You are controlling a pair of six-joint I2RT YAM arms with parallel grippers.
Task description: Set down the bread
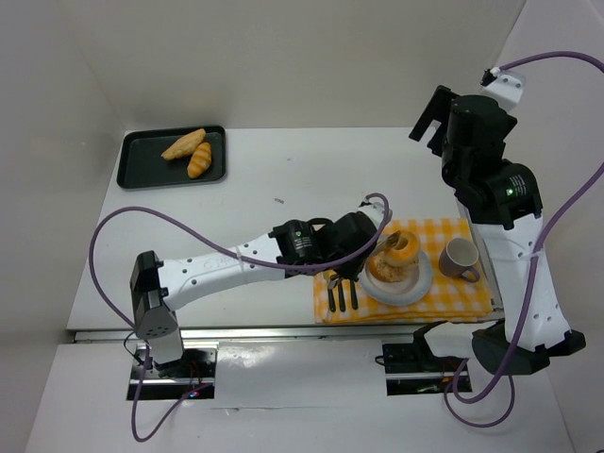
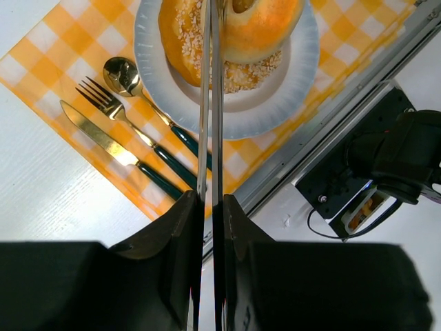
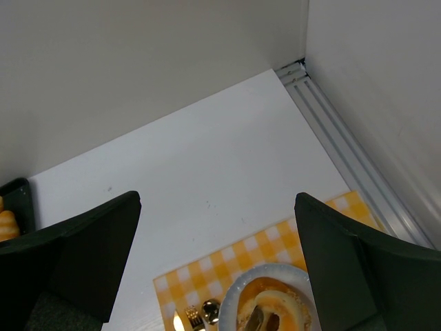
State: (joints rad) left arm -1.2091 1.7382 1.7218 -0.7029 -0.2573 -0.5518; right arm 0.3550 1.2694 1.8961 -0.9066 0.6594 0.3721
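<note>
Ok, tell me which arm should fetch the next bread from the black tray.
Left, likely. The tray sits far left, on that arm's side, though the left gripper is over the plate. The right gripper is open, raised at the far right.

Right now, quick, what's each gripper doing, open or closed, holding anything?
Left gripper: closed, fingers over the bread on the plate, nothing seen between them.
Right gripper: open, empty.

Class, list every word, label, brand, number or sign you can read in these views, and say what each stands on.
None can be read.
The small pale sticker on the black box in the left wrist view is too blurred to read.
The cup and plate show no lettering.
</note>
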